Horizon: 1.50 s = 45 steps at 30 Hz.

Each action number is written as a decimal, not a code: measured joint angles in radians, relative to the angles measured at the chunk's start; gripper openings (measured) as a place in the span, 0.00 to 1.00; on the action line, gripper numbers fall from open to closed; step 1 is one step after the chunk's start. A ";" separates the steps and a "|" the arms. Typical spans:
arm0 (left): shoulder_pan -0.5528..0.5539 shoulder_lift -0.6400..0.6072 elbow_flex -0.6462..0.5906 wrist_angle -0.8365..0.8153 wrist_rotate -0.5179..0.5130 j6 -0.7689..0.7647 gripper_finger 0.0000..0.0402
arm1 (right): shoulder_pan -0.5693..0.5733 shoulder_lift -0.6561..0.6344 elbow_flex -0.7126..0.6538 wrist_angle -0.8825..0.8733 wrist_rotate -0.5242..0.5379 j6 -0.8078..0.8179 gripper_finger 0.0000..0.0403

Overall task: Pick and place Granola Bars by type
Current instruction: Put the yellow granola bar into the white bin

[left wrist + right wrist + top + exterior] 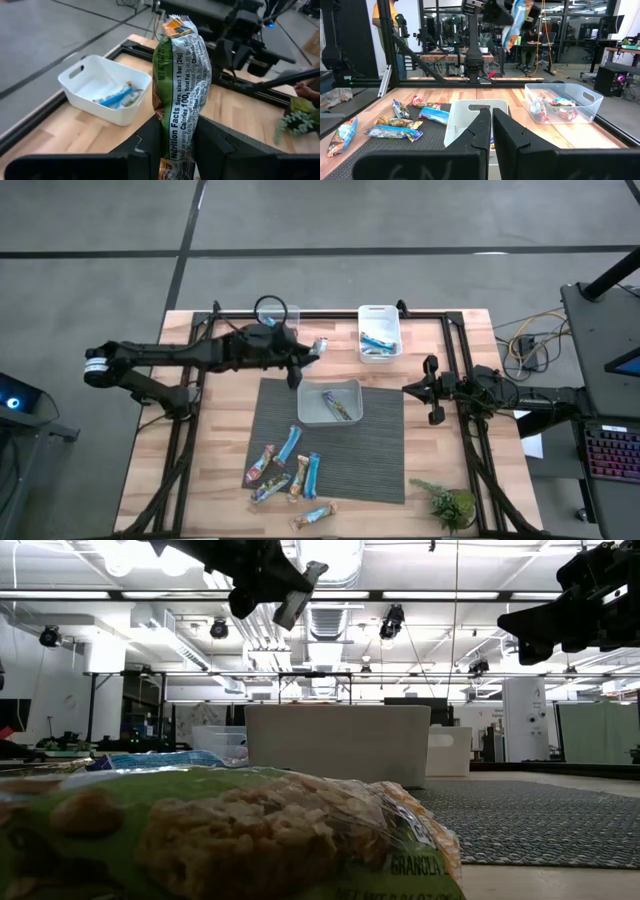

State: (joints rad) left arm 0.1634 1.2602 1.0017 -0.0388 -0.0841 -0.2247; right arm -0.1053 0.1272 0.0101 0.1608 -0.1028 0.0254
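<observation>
A green-wrapped granola bar (pixel 181 85) was clamped between the fingers of the left gripper (pixel 305 360), raised above the tabletop (pixel 220 440) beside the grey mat (pixel 380 450). The right gripper (pixel 432 390) was held aloft, fingers together.

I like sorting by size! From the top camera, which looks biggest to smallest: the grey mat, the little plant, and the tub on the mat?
1. Grey mat
2. Tub on the mat
3. Little plant
</observation>
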 joint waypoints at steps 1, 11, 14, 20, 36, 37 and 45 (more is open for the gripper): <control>0.006 0.002 0.001 0.009 0.000 0.007 0.19 | 0.000 0.000 0.000 0.000 0.000 0.000 0.02; 0.070 0.107 0.160 0.007 0.014 0.074 0.19 | 0.000 0.000 0.000 0.000 -0.001 0.000 0.02; 0.080 0.153 0.229 -0.010 0.021 0.097 0.19 | 0.000 0.000 0.000 0.000 0.000 0.000 0.02; 0.086 0.246 0.346 -0.029 0.023 0.142 0.19 | 0.000 0.000 0.000 0.000 0.000 0.000 0.02; 0.092 0.481 0.635 -0.076 0.068 0.256 0.19 | 0.000 0.000 0.000 0.000 0.000 0.000 0.02; 0.095 0.496 0.652 -0.075 0.068 0.262 0.19 | 0.000 0.000 0.000 0.000 0.000 0.000 0.02; 0.122 0.606 0.757 -0.075 0.070 0.358 0.19 | 0.000 0.000 0.000 0.000 0.000 0.000 0.02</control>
State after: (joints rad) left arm 0.2852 1.8659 1.7587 -0.1135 -0.0143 0.1330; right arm -0.1051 0.1268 0.0097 0.1606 -0.1030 0.0254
